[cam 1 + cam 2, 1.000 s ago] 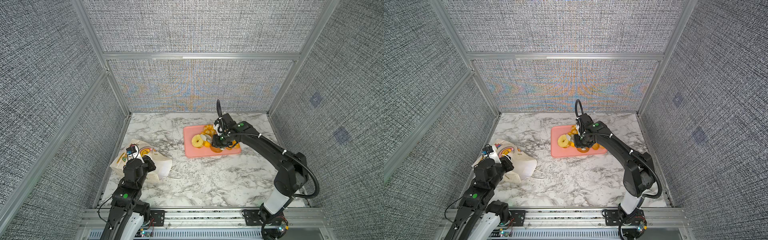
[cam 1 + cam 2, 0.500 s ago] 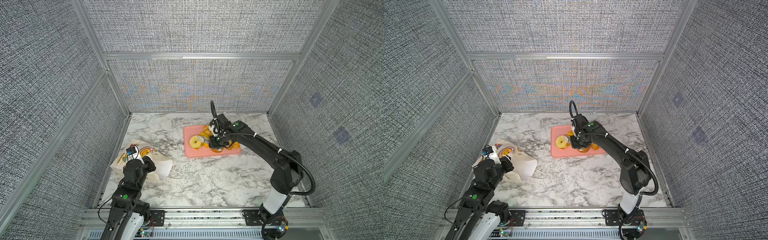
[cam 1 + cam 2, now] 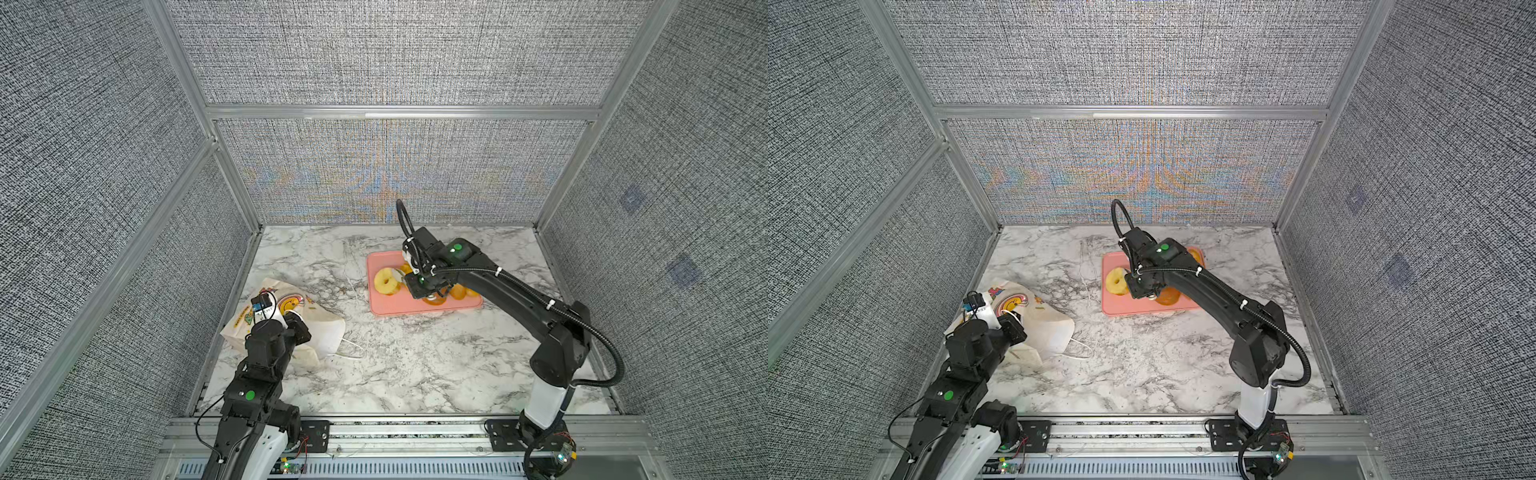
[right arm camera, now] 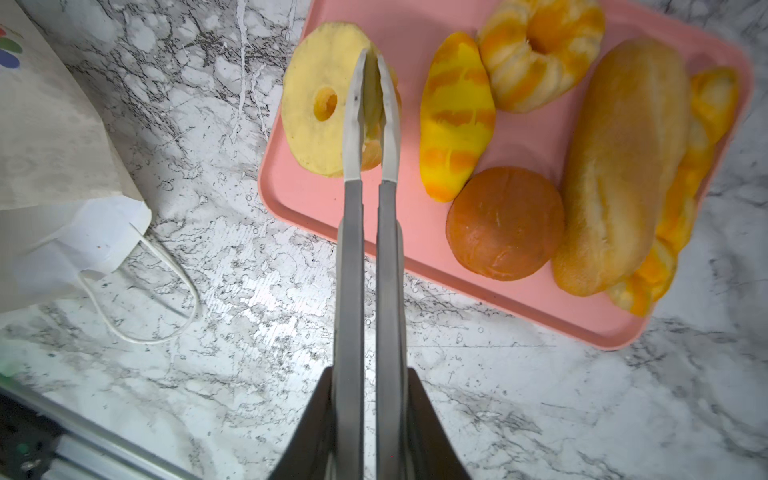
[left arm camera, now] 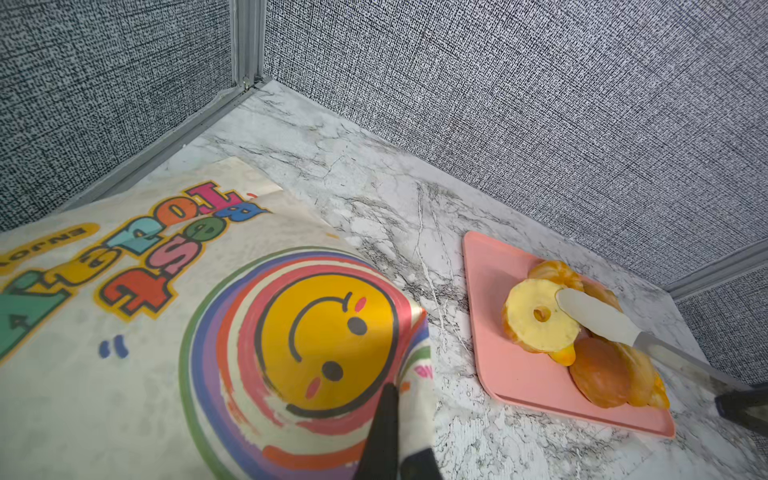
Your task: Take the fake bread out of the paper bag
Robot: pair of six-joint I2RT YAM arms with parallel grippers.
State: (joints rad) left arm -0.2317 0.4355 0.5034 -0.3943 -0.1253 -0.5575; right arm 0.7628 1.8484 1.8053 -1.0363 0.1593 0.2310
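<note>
The paper bag (image 3: pixel 324 332) lies on its side on the marble table (image 3: pixel 415 374), by the left wall. What is inside it is hidden. The left gripper (image 5: pixel 399 432) has its fingers pressed together on a fold of the bag, beside the smiley face (image 5: pixel 328 345). The fake bread (image 4: pixel 619 166) sits on the pink tray (image 4: pixel 419 224), well apart from the bag: a long loaf (image 4: pixel 611 208), a round brown bun (image 4: pixel 505 224), stripy rolls (image 4: pixel 457 116) and a pale ring bun (image 4: pixel 307 124). The right gripper (image 4: pixel 370 386) squeezes the metal tongs (image 4: pixel 349 249), and their tips pinch the ring bun's edge.

Likely a lab: aluminium frame (image 3: pixel 399 111), fabric walls (image 3: pixel 374 50).
</note>
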